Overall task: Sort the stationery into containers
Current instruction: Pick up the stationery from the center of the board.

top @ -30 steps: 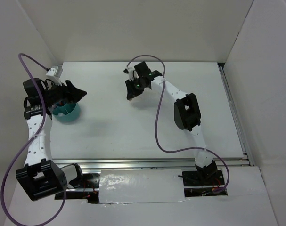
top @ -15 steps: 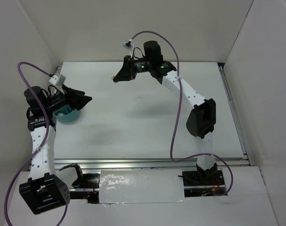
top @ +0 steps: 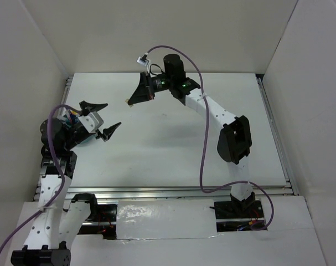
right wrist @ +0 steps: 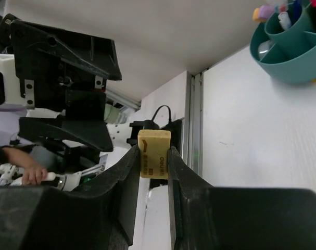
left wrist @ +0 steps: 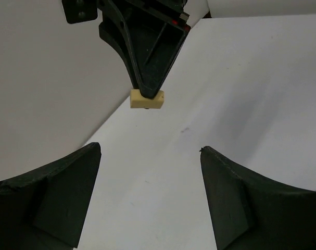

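My right gripper (top: 132,100) is shut on the tan eraser block (right wrist: 154,153) and holds it in the air above the table's back left part. The eraser also shows in the left wrist view (left wrist: 147,99), pinched at the tips of the right fingers (left wrist: 147,57). My left gripper (top: 103,118) is open and empty, facing the eraser from the near left. The teal cup (right wrist: 290,49) has inner compartments with pens and markers standing in them. In the top view the left wrist hides most of it.
White walls enclose the table (top: 173,144) at the back and both sides. A metal rail (right wrist: 195,120) runs along the table's left edge. Purple cables loop over both arms.
My right gripper rose off the table with the eraser and swung left. My left arm rose a little, and its open gripper turned from over the cup to face the eraser.
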Robot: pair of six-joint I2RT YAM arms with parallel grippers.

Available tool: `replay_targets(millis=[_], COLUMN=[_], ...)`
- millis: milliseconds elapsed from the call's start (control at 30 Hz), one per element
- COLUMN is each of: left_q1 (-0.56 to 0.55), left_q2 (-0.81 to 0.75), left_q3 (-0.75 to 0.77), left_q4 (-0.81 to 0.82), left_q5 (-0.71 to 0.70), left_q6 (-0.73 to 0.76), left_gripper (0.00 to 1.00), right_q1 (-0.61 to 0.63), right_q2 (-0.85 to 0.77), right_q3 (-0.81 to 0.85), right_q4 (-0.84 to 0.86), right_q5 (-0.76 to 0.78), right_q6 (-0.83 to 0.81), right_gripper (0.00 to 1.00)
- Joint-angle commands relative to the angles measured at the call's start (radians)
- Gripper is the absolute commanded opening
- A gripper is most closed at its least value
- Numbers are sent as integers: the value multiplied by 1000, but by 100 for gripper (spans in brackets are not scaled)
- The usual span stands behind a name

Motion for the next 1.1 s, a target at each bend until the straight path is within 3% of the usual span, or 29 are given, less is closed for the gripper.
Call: replay_targets(millis=[0,300,600,1067], left_q1=[-51,-184,-212,-235], left_q2=[8,61,78,124], left_q3=[-31,-62,-82,-53], left_q4=[110,248,340,350], left_q5=[-122,-182,-211,-208], left_q6=[154,111,84,81], left_gripper=[90,92,92,82], right_q1=[22,44,45,53], right_q2=[-39,-50,-44,-41], right_q3=[0,-9,-14,-16], right_q4=[129,187,192,181], right_q5=[-85,-130,-128,-114], right_q6=[77,101,107,100], right_gripper=[0,0,0,0])
